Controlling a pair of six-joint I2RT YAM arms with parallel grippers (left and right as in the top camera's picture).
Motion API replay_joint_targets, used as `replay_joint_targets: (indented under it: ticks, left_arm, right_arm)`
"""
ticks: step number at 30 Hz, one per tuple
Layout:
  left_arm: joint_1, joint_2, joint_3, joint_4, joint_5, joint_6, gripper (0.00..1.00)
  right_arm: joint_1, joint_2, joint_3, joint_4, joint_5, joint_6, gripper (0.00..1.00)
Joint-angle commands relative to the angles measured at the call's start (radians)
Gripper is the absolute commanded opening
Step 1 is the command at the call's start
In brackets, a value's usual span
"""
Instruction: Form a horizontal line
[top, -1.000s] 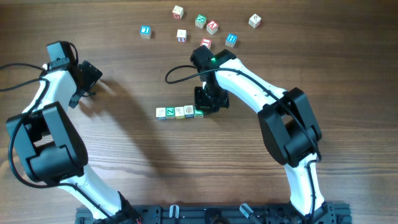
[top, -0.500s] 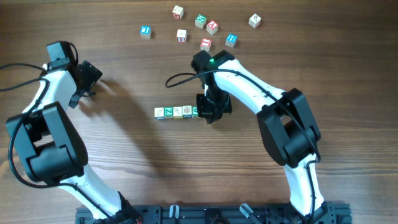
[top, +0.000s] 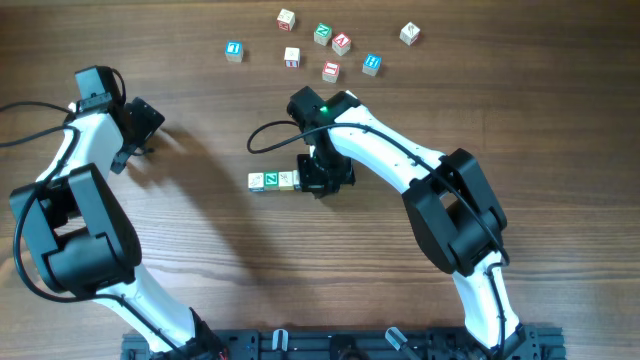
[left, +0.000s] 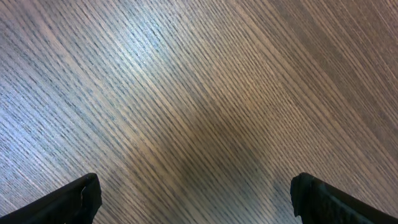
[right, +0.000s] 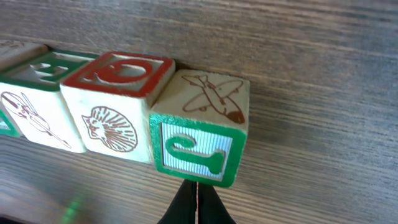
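Currently I find the horizontal line (top: 272, 181) lying near the middle of the table (top: 560, 120), running left to right. From overhead three of its cubes show, touching side to side, and its right end is hidden beneath the right gripper (top: 321, 184). On the right wrist camera the end cube (right: 200, 134) is green-framed with an aeroplane drawing on top. It sits against a red-framed cube (right: 118, 99) bearing a shell drawing, and is turned slightly out of square with it. A green-topped cube (right: 37, 84) follows further along. The right fingers (right: 186, 211) are pressed together into a single point, which meets the lower edge of the end cube's near face; I cannot confirm firm contact. The left gripper (top: 135, 145) hangs at the far left, well apart from the line, its fingers spread wide over bare wood with nothing between them. Eight loose cubes (top: 331, 70) are scattered along the far side of the table, clear of the line.
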Motion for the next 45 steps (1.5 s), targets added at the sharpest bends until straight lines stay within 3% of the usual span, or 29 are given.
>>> replay_joint_targets:
  ticks: [1, 11, 16, 20, 23, 24, 25, 26, 27, 30, 35, 37, 45]
  left_arm:
    - [0.004, 0.003, 0.003, 0.000, -0.006, 0.005, 1.00]
    - [0.004, 0.003, 0.003, 0.000, -0.006, 0.005, 1.00]
    - [0.004, 0.003, 0.003, 0.000, -0.006, 0.005, 1.00]
    - [0.004, 0.003, 0.003, 0.000, -0.006, 0.005, 1.00]
    - [0.004, 0.003, 0.003, 0.000, -0.006, 0.005, 1.00]
    - [0.004, 0.003, 0.003, 0.000, -0.006, 0.005, 1.00]
    - [0.004, 0.003, 0.003, 0.000, -0.006, 0.005, 1.00]
    - [0.004, 0.003, 0.003, 0.000, -0.006, 0.005, 1.00]
    - [0.004, 0.003, 0.003, 0.000, -0.006, 0.005, 1.00]
    - [0.004, 0.003, 0.003, 0.000, -0.006, 0.005, 1.00]
    - [0.004, 0.003, 0.003, 0.000, -0.006, 0.005, 1.00]
    - [0.004, 0.003, 0.003, 0.000, -0.006, 0.005, 1.00]
    - [0.004, 0.003, 0.003, 0.000, -0.006, 0.005, 1.00]
  right_arm:
    - [0.004, 0.013, -0.005, 0.011, 0.001, 0.015, 0.05]
    - [0.002, 0.012, -0.005, 0.000, -0.050, -0.027, 0.04]
    - [-0.121, 0.012, -0.004, -0.089, -0.013, -0.119, 0.04]
    - [-0.271, 0.012, -0.004, -0.057, 0.237, -0.117, 0.04]
    - [-0.365, 0.012, -0.004, -0.017, 0.293, -0.120, 0.14]
    - [-0.404, 0.012, -0.004, -0.002, 0.331, -0.121, 0.26]
    - [-0.422, 0.012, -0.004, 0.008, 0.349, -0.121, 0.46]
    - [-0.446, 0.012, -0.004, 0.016, 0.354, -0.121, 0.76]
    - [-0.468, 0.012, -0.004, 0.016, 0.354, -0.120, 1.00]
    - [-0.487, 0.012, -0.004, 0.125, 0.354, -0.120, 1.00]
    - [-0.486, 0.012, -0.004, 0.552, 0.354, -0.120, 1.00]
    - [-0.486, 0.012, -0.004, 0.642, 0.354, -0.120, 1.00]
    - [-0.486, 0.012, -0.004, 0.719, 0.354, -0.119, 1.00]
